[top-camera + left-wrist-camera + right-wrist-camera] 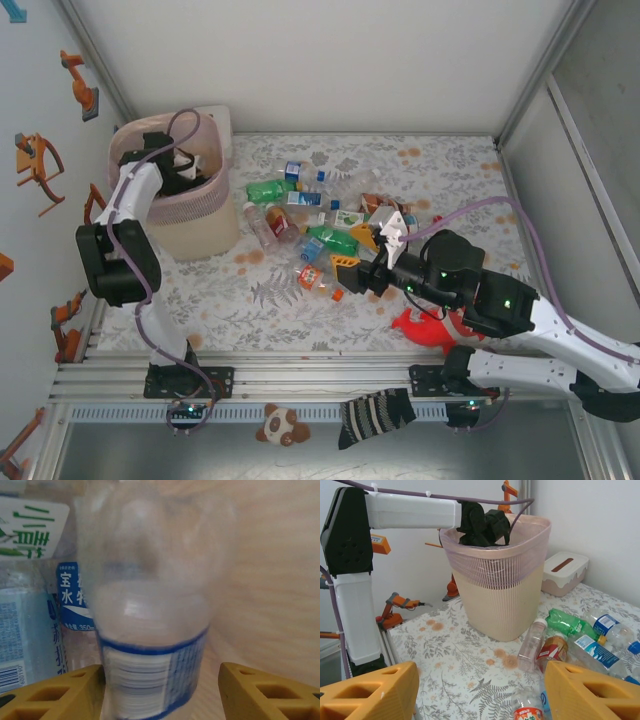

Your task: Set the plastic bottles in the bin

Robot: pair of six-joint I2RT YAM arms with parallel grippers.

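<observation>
At the back left of the table (pixel 450 170), seen from above, the bin (pixel 200 235) stands upright with the left gripper (pixel 183 172) down inside its rim. Loose bottles (pixel 310 215) lie heaped on the flowered cloth just right of it. The right gripper (pixel 342 278) hangs at the heap's near edge, a red plush toy (pixel 430 328) beside its arm. White walls close the table in.

From the left wrist, inside the bin, a blurred clear bottle (pixel 150 630) shows between the yellow fingers (pixel 65 690). One finger touches it and the other stands clear, so the jaws are parted, not clamping. More bottles lie behind it, one with a blue label (pixel 72 595).

From the right wrist, that gripper's fingers stand wide around nothing. Ahead, a white box (pixel 565 572) sits behind the bin, and a green bottle (pixel 567 624) lies near its foot.
</observation>
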